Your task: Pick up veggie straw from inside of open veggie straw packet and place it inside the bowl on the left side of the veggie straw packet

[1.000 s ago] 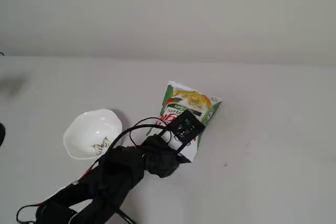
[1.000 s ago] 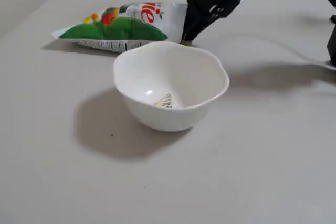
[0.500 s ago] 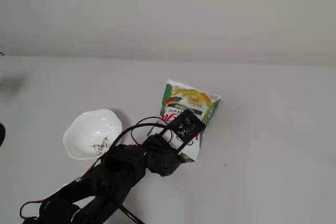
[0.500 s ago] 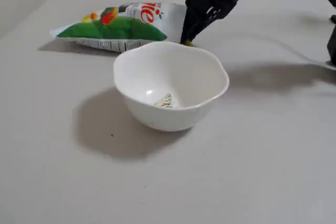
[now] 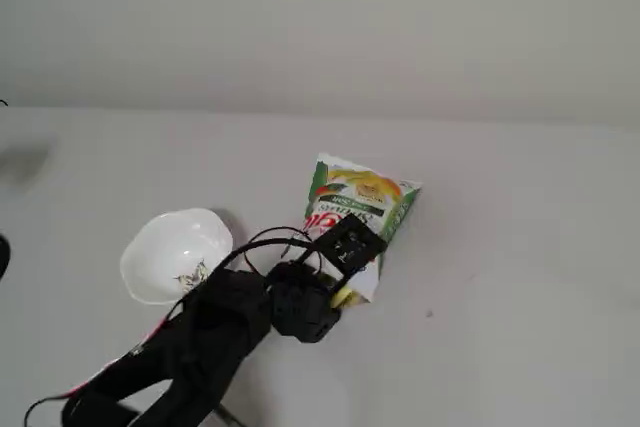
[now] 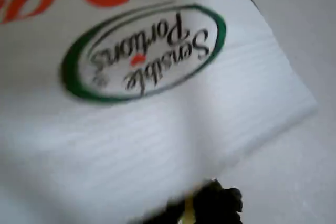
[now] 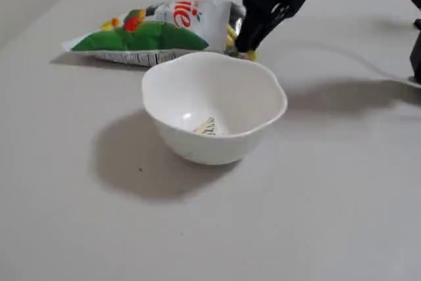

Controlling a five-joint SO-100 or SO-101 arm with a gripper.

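Wrist view gives us the clearest hint of progress: at the bottom edge the dark tips of the gripper (image 6: 202, 208) sit just off the packet's open end, with a sliver of pale yellow — the veggie straw (image 6: 187, 214) — showing between them. We read the claw as closed down narrow on that straw, though the blur keeps us from being certain of the grip.

What has changed over the last second is the gripper's place. Earlier its tips were pressed in at the mouth of the veggie straw packet (image 5: 352, 209); now the gripper (image 5: 343, 297) has drawn back toward the near side of the packet's open end, and a yellow tip (image 5: 341, 298) shows there, outside the bag. In the low fixed view the gripper (image 7: 248, 52) has shifted right along the packet (image 7: 154, 31), and the straw (image 7: 251, 55) pokes out beneath it, close to the table (image 7: 316, 182) just beyond the bowl's far rim.

We judge that the pick has likely succeeded and the extraction is under way. The bowl (image 5: 172, 252) lies to the left of the packet in the high fixed view, near but apart from it, and apart from its small dark drawing holds nothing yet (image 7: 217, 106). The carry across and the release are what remain.
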